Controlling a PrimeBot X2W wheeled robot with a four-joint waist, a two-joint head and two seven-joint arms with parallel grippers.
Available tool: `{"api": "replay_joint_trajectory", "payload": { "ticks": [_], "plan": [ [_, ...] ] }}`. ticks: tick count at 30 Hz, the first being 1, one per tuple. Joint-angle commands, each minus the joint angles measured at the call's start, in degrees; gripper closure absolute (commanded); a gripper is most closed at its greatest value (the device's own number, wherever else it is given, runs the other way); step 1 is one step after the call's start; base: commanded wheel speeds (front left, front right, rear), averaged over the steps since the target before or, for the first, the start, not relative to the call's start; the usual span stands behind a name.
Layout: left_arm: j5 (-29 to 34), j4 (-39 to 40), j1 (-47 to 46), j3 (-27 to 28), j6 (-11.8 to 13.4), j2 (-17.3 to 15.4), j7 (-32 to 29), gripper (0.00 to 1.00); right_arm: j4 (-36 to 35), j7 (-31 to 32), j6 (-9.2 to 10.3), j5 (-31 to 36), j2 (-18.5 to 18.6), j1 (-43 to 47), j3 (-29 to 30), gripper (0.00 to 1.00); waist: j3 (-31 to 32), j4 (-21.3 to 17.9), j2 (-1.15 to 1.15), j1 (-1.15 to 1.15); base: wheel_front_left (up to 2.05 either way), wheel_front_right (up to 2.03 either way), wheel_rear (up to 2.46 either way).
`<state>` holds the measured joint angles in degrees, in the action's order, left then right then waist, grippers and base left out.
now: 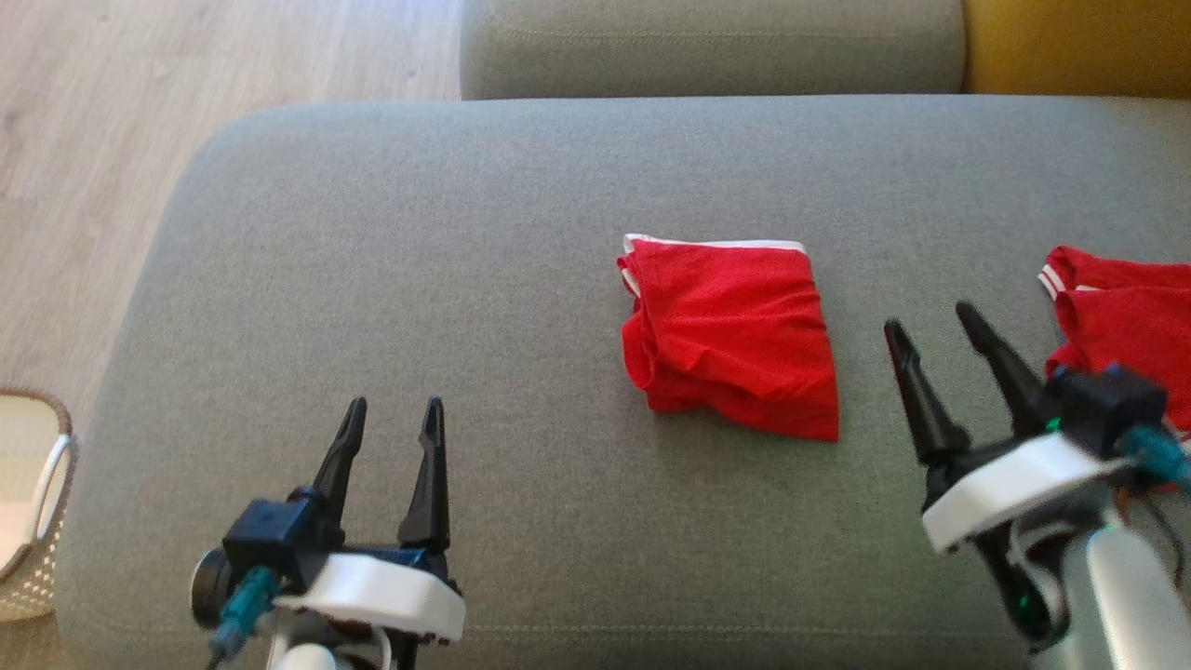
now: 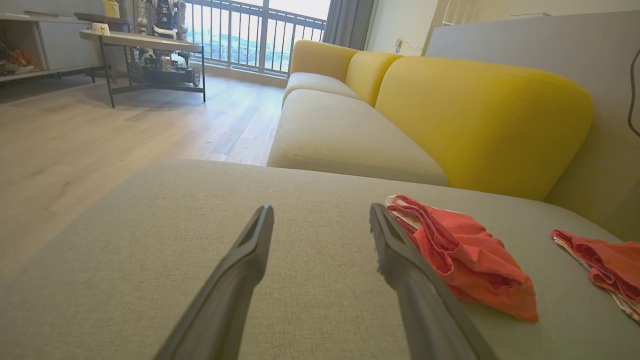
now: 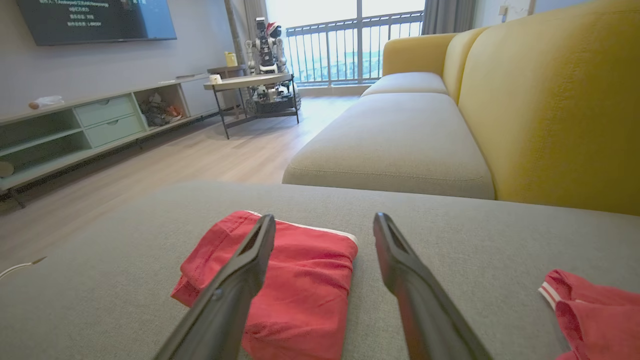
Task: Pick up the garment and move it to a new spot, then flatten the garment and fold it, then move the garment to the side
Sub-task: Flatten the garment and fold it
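The red garment (image 1: 730, 340) lies in the middle of the grey sofa seat (image 1: 419, 233). It is folded into a small, thick square, and its white band runs along the far edge. The near side is a bit lumpy, so the fold is not very neat. It looks like the folding part is done.

The right gripper (image 1: 929, 318) is just beside the garment, on its right. Its two dark fingers are spread wide apart and hold nothing. It does not touch the cloth. It is probably so close because the garment is on its side of the seat, so this arm can reach it most easily.

The left gripper (image 1: 395, 405) is well apart from the garment, low and to the left. It is wide open too, and empty. It seems to be waiting out of the way, so it does not bump the fold.

A second red garment (image 1: 1126, 316) lies at the right edge of the seat. That may be the side spot for finished clothes. If so, the folded garment still needs to go there. The right gripper would have to pinch all the layers at once, or the fold could fall open.

A woven basket (image 1: 37, 502) stands on the floor at the left.
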<state>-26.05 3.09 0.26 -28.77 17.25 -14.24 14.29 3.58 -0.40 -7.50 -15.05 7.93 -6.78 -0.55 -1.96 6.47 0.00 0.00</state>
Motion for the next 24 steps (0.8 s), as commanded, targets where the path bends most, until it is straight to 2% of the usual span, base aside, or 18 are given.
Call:
{"api": "replay_joint_trajectory", "payload": {
  "ticks": [1,6,11,24],
  "plan": [
    [1.24,2.47,-1.01,2.57,0.68,-1.05,0.69,0.00,-1.18,-2.45,0.01,1.62,-0.89,-0.14,-0.71,0.00,0.60,-0.43,0.00,0.00,0.00,0.00,0.00],
    [3.98,3.10,1.56,3.84,1.42,-1.36,0.70,0.00,0.72,-9.45,0.01,7.39,-3.21,2.77,1.17,0.00,1.91,-1.00,0.00,0.00,0.00,0.00,0.00],
    [7.15,4.01,4.09,5.24,1.74,-0.58,0.70,0.00,1.73,-12.71,0.01,10.23,-4.58,6.00,1.46,0.00,3.11,-1.27,0.00,0.00,0.00,0.00,0.00],
    [14.35,4.86,6.73,8.45,-1.25,1.90,0.71,0.00,3.68,-14.56,0.01,7.09,-5.04,9.84,1.13,0.00,5.28,-2.18,0.00,0.00,0.00,0.00,0.00]
  ]
}}
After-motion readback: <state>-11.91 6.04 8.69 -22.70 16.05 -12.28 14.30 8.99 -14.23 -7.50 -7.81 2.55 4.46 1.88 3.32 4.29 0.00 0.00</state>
